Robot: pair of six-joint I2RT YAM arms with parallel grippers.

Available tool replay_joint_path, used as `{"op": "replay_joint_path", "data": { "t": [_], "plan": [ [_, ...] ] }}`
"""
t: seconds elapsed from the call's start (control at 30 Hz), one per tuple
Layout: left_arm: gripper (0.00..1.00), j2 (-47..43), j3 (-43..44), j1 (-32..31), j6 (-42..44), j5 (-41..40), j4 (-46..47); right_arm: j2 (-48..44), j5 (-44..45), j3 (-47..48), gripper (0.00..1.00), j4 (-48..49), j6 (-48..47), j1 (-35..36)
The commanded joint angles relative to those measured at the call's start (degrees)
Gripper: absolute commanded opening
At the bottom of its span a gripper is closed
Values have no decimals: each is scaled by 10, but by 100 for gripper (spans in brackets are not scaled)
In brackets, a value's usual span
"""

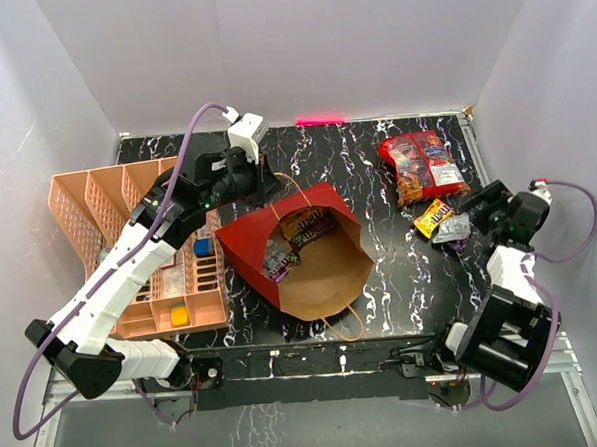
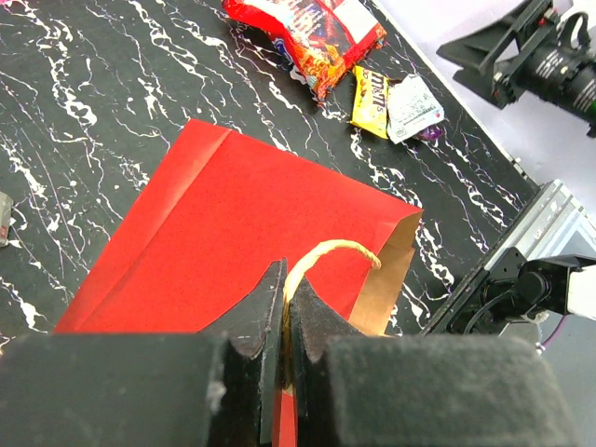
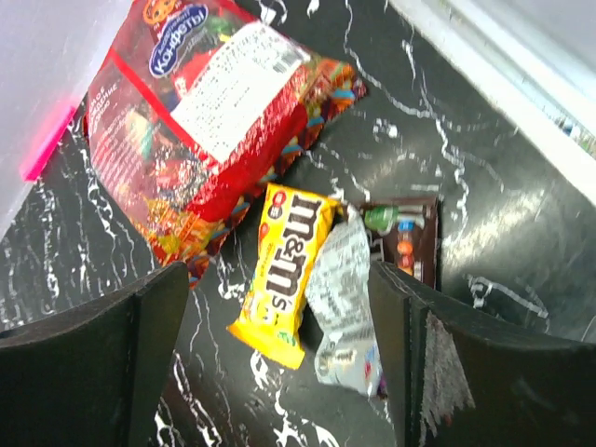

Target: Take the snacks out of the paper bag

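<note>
Paper bag point(image 1: 326, 272) at centre of top view, lying open, mouth toward lower edge; a few snacks point(image 1: 301, 228) visible inside. Left gripper point(image 2: 289, 284) pinched tight on cord handle point(image 2: 331, 249) at bag's upper-left edge. Right gripper point(image 3: 277, 279) spread wide above yellow packet point(image 3: 284, 265), silver wrapper point(image 3: 343, 289), brown packet point(image 3: 410, 237), right side. One red bag point(image 1: 423, 164) beyond, upper right.

In the top view's centre the packets point(image 1: 304, 226) in the bag point(image 1: 326, 272) are half hidden by its wall and too small to be read, the tray point(image 1: 82, 200) is partly covered by the left arm point(image 1: 145, 257), and in the right wrist view the red pack point(image 3: 196, 121) is cut off at the top edge.
</note>
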Motion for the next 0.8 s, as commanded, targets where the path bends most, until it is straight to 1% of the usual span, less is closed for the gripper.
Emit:
{"op": "replay_joint_path", "data": {
  "t": [0.0,0.07,0.13,0.2,0.27,0.37,0.47,0.6,0.77],
  "plan": [
    [0,-25,5,-2,3,5,-2,40,37,77,83,-72,-50,24],
    [0,-25,4,-3,3,4,-2,49,70,113,87,-94,-59,59],
    [0,-24,3,-2,2,6,-1,58,98,154,92,-111,-67,91],
    [0,-23,3,-3,1,7,0,71,114,215,96,-137,-77,119],
    [0,-23,5,-2,1,9,0,87,130,273,98,-179,-94,161],
    [0,-23,5,-2,1,6,1,89,140,337,98,-199,-149,241],
    [0,-21,2,-2,1,5,2,63,112,363,98,-181,-220,320],
    [0,-19,-1,-2,1,5,5,5,68,366,98,-150,-332,436],
    [0,-15,1,-2,1,7,6,-62,-30,359,98,-201,-478,564]
  ]
}}
